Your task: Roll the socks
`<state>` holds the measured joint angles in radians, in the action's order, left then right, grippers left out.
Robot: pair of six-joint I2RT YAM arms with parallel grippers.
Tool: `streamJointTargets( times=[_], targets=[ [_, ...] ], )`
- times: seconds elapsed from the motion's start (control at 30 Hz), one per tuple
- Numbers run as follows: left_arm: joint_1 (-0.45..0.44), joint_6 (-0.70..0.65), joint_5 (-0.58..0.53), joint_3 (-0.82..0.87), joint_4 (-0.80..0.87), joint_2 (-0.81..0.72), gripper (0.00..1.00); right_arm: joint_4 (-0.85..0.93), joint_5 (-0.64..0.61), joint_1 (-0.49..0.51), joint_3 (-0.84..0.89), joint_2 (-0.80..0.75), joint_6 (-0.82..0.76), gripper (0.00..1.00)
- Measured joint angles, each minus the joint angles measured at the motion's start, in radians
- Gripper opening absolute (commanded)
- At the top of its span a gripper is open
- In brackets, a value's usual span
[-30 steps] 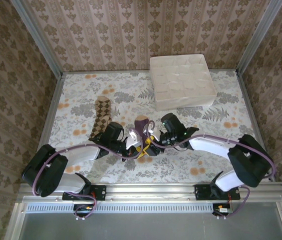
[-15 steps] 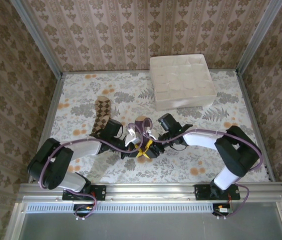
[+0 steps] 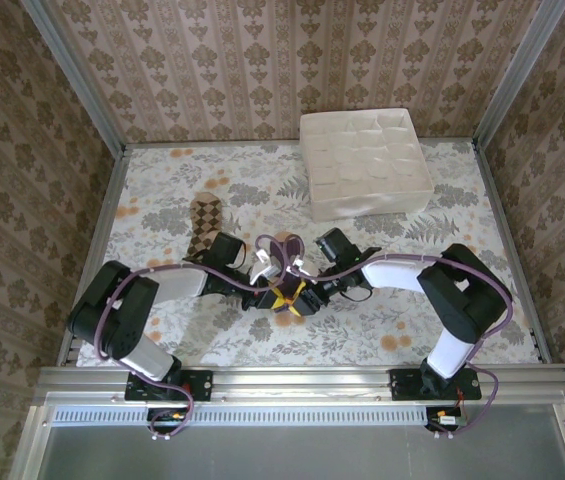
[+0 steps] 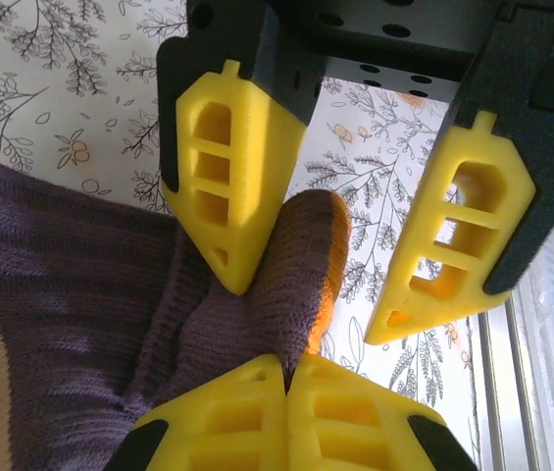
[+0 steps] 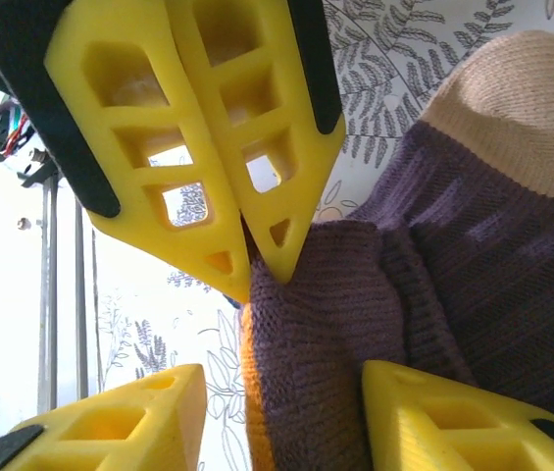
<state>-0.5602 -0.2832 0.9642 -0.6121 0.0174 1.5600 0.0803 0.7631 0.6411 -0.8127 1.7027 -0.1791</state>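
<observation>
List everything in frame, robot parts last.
purple sock: 1, dark purple with tan toe and orange cuff, near centre of the table, between the two hands
argyle sock: 1, brown-tan diamond check, flat on the table left of centre
divider box: 1, white with many small cells, far right of the table
table: 1, pale floral cover, under everything
left arm: 1, white and black, reaching in from the near left
right arm: 1, white and black, reaching in from the near right
left hand: 1, yellow fingers, shut on the purple sock
right hand: 1, yellow fingers, open, astride the purple sock
</observation>
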Motion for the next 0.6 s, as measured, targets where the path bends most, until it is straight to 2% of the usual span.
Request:
streamJointTargets(
  times=[0.17, 0.3, 0.4, 0.47, 0.6],
  targets=[
    [0.001, 0.000, 0.006, -0.032, 0.013, 0.037, 0.00, 0.039, -0.030, -0.009, -0.037, 0.030, 0.018, 0.09],
    [0.006, 0.002, 0.002, -0.037, 0.018, 0.050, 0.00, 0.087, -0.048, -0.015, -0.082, 0.060, 0.037, 0.00],
    [0.007, 0.021, -0.018, -0.037, 0.016, 0.049, 0.18, 0.124, -0.052, -0.015, -0.114, 0.083, 0.052, 0.00],
    [0.007, 0.051, -0.039, -0.032, 0.003, 0.041, 0.35, 0.148, -0.053, -0.015, -0.133, 0.096, 0.056, 0.00],
    [0.014, 0.120, -0.098, 0.071, -0.123, -0.067, 0.47, 0.199, -0.056, -0.017, -0.166, 0.111, 0.065, 0.00]
  ],
)
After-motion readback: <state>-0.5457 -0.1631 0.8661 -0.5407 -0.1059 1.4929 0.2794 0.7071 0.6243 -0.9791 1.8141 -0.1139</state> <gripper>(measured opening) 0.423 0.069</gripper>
